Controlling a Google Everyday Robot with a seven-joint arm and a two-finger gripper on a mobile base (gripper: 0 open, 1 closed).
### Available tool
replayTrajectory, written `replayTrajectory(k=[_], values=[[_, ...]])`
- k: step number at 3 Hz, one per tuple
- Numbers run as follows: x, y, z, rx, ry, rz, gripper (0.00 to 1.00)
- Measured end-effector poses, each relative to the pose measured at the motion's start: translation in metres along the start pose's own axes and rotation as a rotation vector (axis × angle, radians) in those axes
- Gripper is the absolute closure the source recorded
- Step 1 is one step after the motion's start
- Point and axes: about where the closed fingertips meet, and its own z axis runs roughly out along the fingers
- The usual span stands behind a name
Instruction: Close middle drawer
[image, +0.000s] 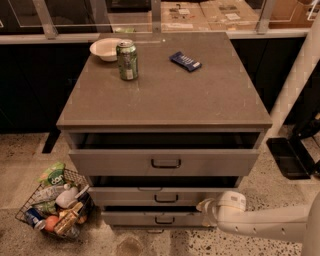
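Observation:
The grey cabinet has three drawers, all pulled out a little. The middle drawer (165, 196) has a low grey front panel and a small black loop handle (166, 198); it sticks out less than the top drawer and its inside is in shadow. My gripper (206, 206) comes in from the lower right on a white arm (265, 222). It sits at the right end of the middle drawer's front, low against the panel, at the level between the middle and bottom drawers.
The top drawer (165, 161) has a taller front and sticks out furthest; the bottom drawer (155, 218) is below. On the cabinet top stand a green can (127, 60), a white bowl (106, 49) and a blue packet (185, 61). A wire basket of items (55, 205) sits on the floor at left.

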Motion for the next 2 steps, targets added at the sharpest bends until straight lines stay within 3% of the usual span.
replayTrajectory(k=[1, 2], values=[[-0.0007, 0.0004, 0.0007, -0.001, -0.001, 0.0, 0.0], [-0.0018, 0.002, 0.0, -0.001, -0.001, 0.0, 0.0]])
